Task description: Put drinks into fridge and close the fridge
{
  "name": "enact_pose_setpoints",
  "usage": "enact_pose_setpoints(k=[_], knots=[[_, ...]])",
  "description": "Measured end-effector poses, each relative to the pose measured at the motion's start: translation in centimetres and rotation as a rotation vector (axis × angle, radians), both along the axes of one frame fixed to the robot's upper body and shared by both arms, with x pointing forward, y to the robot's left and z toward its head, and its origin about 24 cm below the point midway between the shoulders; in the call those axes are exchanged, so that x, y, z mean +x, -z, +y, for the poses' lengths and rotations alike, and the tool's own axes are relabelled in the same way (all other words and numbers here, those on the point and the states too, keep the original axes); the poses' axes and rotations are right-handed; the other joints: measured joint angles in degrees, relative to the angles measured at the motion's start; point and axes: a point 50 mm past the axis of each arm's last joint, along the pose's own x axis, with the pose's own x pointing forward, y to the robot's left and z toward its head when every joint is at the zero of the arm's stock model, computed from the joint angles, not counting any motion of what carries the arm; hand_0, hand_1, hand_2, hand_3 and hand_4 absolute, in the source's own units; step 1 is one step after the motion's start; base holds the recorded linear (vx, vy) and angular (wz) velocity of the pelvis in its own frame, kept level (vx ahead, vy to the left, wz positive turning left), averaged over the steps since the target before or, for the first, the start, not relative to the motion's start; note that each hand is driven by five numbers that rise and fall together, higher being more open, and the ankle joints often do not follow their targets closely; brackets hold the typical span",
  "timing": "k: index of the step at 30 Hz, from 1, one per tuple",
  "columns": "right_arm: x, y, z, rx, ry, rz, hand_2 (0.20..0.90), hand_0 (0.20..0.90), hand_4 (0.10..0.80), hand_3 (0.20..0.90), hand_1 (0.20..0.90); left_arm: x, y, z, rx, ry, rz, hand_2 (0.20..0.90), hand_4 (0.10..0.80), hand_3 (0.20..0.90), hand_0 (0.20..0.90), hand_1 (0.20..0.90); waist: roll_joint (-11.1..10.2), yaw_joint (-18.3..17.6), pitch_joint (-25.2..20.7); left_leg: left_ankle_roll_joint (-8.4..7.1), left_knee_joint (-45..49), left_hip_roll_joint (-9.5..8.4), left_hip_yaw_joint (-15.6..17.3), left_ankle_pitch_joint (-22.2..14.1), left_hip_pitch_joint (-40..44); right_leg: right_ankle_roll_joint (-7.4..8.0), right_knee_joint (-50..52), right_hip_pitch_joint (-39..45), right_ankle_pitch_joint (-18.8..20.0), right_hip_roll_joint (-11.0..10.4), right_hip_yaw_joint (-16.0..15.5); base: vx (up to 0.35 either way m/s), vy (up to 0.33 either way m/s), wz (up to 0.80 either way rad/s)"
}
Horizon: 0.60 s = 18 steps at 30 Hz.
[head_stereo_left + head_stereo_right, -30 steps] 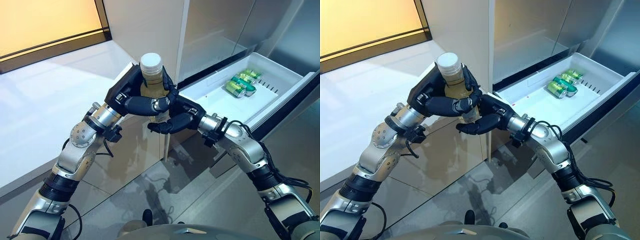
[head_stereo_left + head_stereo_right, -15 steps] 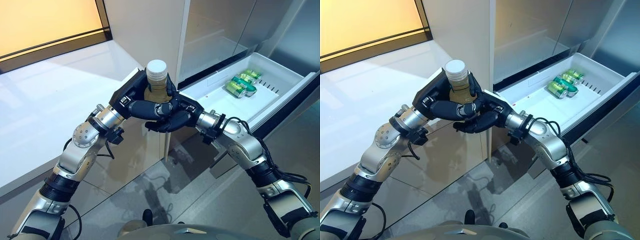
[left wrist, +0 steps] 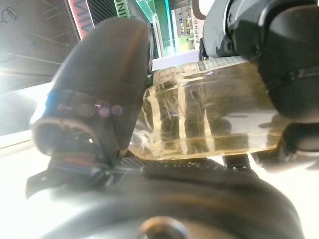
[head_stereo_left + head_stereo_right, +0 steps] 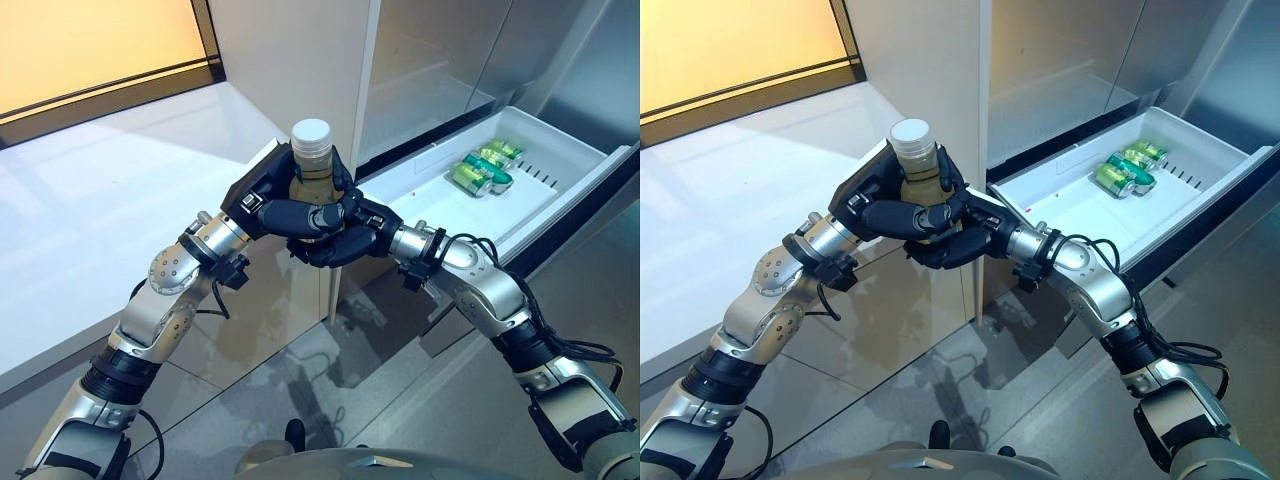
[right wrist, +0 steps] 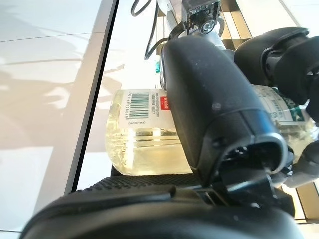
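A clear bottle (image 4: pixel 312 172) of pale yellow drink with a white cap stands upright in the air, held by both hands. My left hand (image 4: pixel 262 195) is curled round its upper body from the left. My right hand (image 4: pixel 347 240) is curled round its lower part from the right. In the left wrist view the bottle (image 3: pixel 209 119) lies between my thumb (image 3: pixel 99 94) and fingers. In the right wrist view the bottle (image 5: pixel 137 134) sits behind my thumb (image 5: pixel 214 104). The bottle hangs left of the open white fridge drawer (image 4: pixel 590 165).
Green cans (image 4: pixel 482 168) lie at the drawer's far end. A tall fridge panel (image 4: pixel 290 60) stands just behind the bottle. A white counter (image 4: pixel 90 200) spreads to the left. Grey tiled floor (image 4: pixel 400 400) lies below.
The bottle has shifted slightly right and down. My right hand, loose below the bottle a second ago, is closing round its lower part under the left hand.
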Motion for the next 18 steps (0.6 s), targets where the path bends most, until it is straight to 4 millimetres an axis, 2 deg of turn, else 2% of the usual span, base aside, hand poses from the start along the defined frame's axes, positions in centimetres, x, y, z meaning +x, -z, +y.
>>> enact_pose_setpoints(k=[1, 2, 3, 4, 14, 18], knots=[[0.0, 0.0, 0.0, -0.002, 0.003, 0.0, 0.3, 0.3, 0.1, 0.2, 0.3, 0.0, 0.0, 0.0, 0.001, 0.001, 0.0, 0.3, 0.1, 0.2, 0.3, 0.3, 0.0, 0.0, 0.0, 0.0, 0.0, 0.0, 0.0, 0.0, 0.01, 0.0, 0.0, 0.01, 0.0, 0.0, 0.0, 0.0, 0.0, 0.0], [0.0, 0.1, 0.1, -0.005, 0.005, -0.002, 0.3, 0.3, 0.1, 0.2, 0.3, 0.0, 0.0, 0.0, 0.002, -0.001, 0.002, 0.778, 0.657, 0.757, 0.778, 0.778, 0.0, 0.0, 0.0, 0.0, 0.0, 0.0, 0.0, 0.0, 0.01, 0.0, 0.0, 0.02, 0.0, -0.01, 0.0, 0.0, 0.0, 0.0], [0.0, 0.1, 0.0, -0.007, 0.005, -0.002, 0.3, 0.3, 0.1, 0.2, 0.3, 0.0, 0.0, 0.0, 0.003, -0.002, 0.003, 0.778, 0.657, 0.757, 0.778, 0.778, 0.0, 0.0, 0.0, 0.01, 0.0, -0.01, -0.01, 0.0, 0.01, 0.0, 0.0, 0.02, 0.0, -0.01, 0.0, 0.0, 0.0, 0.0], [0.0, 0.1, 0.0, -0.007, 0.005, -0.003, 0.3, 0.3, 0.1, 0.2, 0.3, 0.0, 0.0, 0.0, 0.003, -0.003, 0.003, 0.9, 0.8, 0.9, 0.9, 0.9, 0.0, 0.0, 0.0, 0.01, 0.0, -0.01, 0.0, 0.0, 0.01, 0.0, 0.0, 0.02, 0.0, -0.01, 0.0, 0.0, 0.0, 0.0], [0.2, 0.1, -0.3, -0.009, 0.046, -0.001, 0.3, 0.3, 0.1, 0.2, 0.3, 0.1, -1.2, 0.0, -0.08, -0.003, -0.042, 0.9, 0.8, 0.9, 0.9, 0.9, 0.0, -0.04, 0.0, 0.01, 0.0, -0.02, -0.01, 0.01, -0.03, 0.01, 0.0, -0.08, 0.0, -0.01, 0.02, -0.01, 0.001, 0.0], [0.4, -0.1, -1.4, -0.042, 0.086, -0.012, 0.3, 0.3, 0.1, 0.2, 0.3, 0.1, -1.8, 0.6, -0.1, -0.03, -0.074, 0.9, 0.8, 0.9, 0.9, 0.9, 0.0, -0.05, 0.0, 0.01, -0.01, -0.01, 0.0, 0.01, -0.15, 0.01, 0.0, -0.24, -0.01, 0.0, 0.05, 0.0, 0.0, 0.0]])
